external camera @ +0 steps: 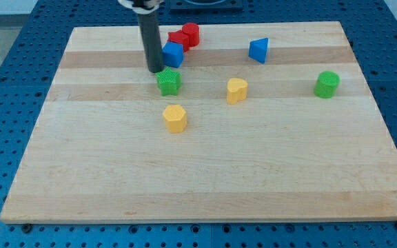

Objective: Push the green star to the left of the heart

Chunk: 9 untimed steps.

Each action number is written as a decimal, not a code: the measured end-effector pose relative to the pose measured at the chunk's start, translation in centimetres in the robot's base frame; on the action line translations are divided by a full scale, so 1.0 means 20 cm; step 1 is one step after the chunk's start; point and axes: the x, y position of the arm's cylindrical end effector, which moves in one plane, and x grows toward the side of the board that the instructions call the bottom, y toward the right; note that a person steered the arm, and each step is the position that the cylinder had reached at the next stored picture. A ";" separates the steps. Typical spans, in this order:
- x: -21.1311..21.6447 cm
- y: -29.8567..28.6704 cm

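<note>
The green star (169, 81) lies on the wooden board (205, 172) a little left of centre near the view's top. The yellow heart (236, 90) lies to its right, about a hundred pixels away. My tip (155, 69) stands just above and to the left of the green star, close to it or touching it, and right beside the blue cube (174, 54).
Two red blocks (187, 35) sit together at the top, behind the blue cube. A blue triangular block (258, 50) lies at the upper right. A green cylinder (327, 84) lies at the far right. A yellow hexagonal block (175, 118) lies below the green star.
</note>
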 end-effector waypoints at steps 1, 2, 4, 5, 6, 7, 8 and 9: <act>0.03 -0.05; 0.06 -0.02; 0.13 0.12; 0.17 0.21; 0.18 0.31; 0.17 0.32; 0.17 0.19; 0.22 0.04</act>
